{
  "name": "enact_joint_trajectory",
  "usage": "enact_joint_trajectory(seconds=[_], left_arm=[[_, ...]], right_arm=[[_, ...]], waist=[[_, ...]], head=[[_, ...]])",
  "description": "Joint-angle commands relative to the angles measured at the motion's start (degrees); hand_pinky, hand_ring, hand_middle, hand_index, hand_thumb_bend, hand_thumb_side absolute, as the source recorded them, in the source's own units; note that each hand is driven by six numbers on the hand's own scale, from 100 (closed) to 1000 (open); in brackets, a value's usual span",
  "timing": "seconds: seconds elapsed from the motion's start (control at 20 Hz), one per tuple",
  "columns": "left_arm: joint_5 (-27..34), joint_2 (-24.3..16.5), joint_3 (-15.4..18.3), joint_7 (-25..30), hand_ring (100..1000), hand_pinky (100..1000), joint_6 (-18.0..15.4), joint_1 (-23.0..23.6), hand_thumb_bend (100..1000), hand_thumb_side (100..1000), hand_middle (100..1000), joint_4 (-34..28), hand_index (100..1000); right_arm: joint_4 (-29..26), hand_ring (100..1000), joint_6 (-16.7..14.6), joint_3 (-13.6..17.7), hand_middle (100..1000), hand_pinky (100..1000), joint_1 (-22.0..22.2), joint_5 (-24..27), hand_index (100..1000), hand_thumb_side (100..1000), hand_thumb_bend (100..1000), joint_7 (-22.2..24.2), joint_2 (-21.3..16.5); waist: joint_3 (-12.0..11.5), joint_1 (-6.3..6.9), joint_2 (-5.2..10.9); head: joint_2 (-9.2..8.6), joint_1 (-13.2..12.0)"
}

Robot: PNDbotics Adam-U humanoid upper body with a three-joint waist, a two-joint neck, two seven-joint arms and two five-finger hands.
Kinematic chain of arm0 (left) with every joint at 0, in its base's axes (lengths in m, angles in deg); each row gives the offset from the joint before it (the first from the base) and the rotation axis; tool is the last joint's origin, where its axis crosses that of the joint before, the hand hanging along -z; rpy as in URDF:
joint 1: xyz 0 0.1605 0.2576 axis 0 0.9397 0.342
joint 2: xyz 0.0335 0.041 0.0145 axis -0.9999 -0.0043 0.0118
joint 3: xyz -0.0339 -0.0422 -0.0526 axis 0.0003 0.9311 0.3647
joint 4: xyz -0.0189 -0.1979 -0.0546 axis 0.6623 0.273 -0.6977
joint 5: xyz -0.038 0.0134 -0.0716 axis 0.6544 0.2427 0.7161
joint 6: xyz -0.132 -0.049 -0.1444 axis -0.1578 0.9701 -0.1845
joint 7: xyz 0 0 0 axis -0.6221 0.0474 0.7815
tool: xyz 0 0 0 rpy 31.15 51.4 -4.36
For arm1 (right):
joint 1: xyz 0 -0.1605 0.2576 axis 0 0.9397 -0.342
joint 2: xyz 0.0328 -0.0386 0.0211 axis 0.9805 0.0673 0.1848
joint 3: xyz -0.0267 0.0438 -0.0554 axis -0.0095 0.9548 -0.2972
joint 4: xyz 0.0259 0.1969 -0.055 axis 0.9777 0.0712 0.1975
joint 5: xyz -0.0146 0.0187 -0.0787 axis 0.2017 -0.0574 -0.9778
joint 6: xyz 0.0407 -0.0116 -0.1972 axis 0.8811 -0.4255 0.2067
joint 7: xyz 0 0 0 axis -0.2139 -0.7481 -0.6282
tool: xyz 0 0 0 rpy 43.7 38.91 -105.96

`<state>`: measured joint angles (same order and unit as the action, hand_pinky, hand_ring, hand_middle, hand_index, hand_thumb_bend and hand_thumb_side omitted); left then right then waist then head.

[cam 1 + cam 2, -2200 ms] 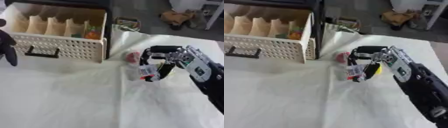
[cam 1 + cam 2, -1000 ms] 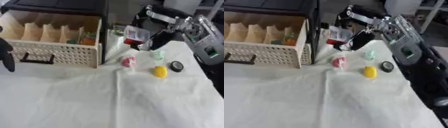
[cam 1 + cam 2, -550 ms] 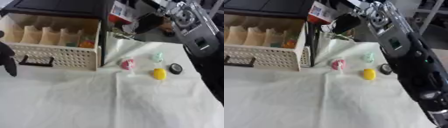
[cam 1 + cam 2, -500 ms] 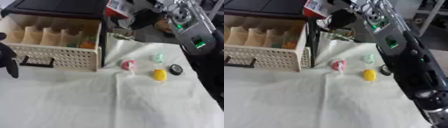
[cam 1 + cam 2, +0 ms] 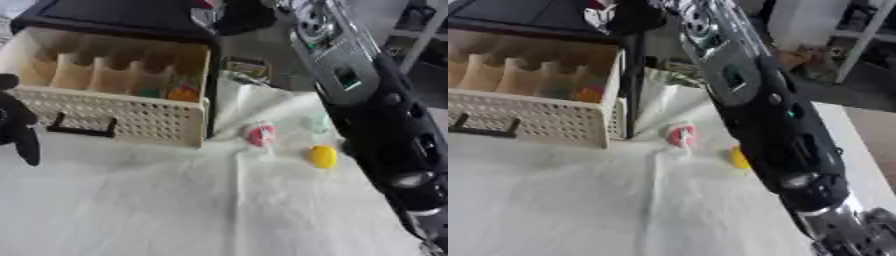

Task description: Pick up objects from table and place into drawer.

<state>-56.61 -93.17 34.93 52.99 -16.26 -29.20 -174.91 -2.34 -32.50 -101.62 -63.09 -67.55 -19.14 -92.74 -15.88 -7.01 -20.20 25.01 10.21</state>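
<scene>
Left eye view: I'm resting my left hand (image 5: 17, 127) at the near left, fingers relaxed. I'm holding my right hand (image 5: 234, 14), clamped on a packet (image 5: 204, 15), above the drawer (image 5: 114, 87) for dropping.

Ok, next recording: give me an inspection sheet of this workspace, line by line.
Surface: table under a wrinkled white cloth.
Job's things: cream perforated drawer pulled open, dividers inside, an orange item in its right compartment; pink-red round object, yellow oval object and pale green object lie on the cloth, apart.
Clutter: a box and a brown bag on the floor behind the table.
Hands: right hand raised above the drawer's far right corner, grip unclear; left hand at the left edge by the drawer front.
Cables: nothing seen.
Surroundings: black cabinet top; shelving behind.
</scene>
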Motion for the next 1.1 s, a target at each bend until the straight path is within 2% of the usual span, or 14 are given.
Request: enact_joint_trajectory(seconds=[0.05, 0.35, 0.55, 0.7, 0.8, 1.0, 1.1], left_arm=[[0.03, 0.04, -0.05, 0.42, 349, 296, 0.46, -1.07, 100, 672, 503, -0.52, 799], [-0.08, 0.58, -0.35, 1.04, 348, 295, 0.89, -1.41, 100, 672, 503, -0.52, 798], [-0.32, 0.95, -0.56, 1.33, 347, 295, 1.18, -1.51, 100, 669, 503, -0.52, 797], [-0.42, 1.11, -0.6, 1.31, 347, 295, 1.42, -1.62, 100, 664, 503, -0.52, 797], [-0.45, 1.14, -0.65, 1.31, 347, 295, 1.52, -1.73, 100, 665, 503, -0.52, 797], [-0.52, 1.28, -0.68, 1.34, 347, 295, 1.79, -1.74, 100, 663, 503, -0.52, 796], [-0.53, 1.38, -0.66, 1.29, 347, 295, 1.99, -1.75, 100, 664, 503, -0.52, 796]], right_arm=[[0.97, 566, 0.24, 0.45, 125, 709, -2.0, -1.77, 459, 336, 313, -2.34, 0.79], [4.65, 561, 0.23, 0.29, 125, 702, -2.73, -3.73, 460, 335, 334, -5.05, 3.46], [7.26, 573, -1.01, -0.27, 135, 706, -2.64, -5.5, 482, 353, 371, -5.4, 4.78], [8.06, 617, -2.24, -0.69, 195, 732, -2.64, -6.31, 558, 431, 471, -4.27, 5.23], [8.1, 652, -3.09, -0.94, 263, 752, -2.68, -7.02, 642, 502, 489, -2.98, 5.26], [7.42, 703, -3.97, -0.82, 365, 774, -2.77, -8.41, 737, 618, 526, -1.44, 5.06], [7.15, 707, -4.2, -0.72, 375, 776, -2.81, -8.77, 745, 628, 530, -1.07, 4.99]], waist=[[-0.51, 0.26, 1.04], [-1.56, -0.1, 0.64], [-1.84, -0.21, 0.3], [-1.87, -0.25, 0.09], [-1.84, -0.32, -0.05], [-1.75, -0.47, -0.16], [-1.78, -0.57, -0.18]], head=[[-1.1, 0.78], [-1.62, 1.64], [-1.74, 1.79], [-1.61, 1.7], [-1.46, 1.36], [-1.15, 0.89], [-1.03, 0.71]])
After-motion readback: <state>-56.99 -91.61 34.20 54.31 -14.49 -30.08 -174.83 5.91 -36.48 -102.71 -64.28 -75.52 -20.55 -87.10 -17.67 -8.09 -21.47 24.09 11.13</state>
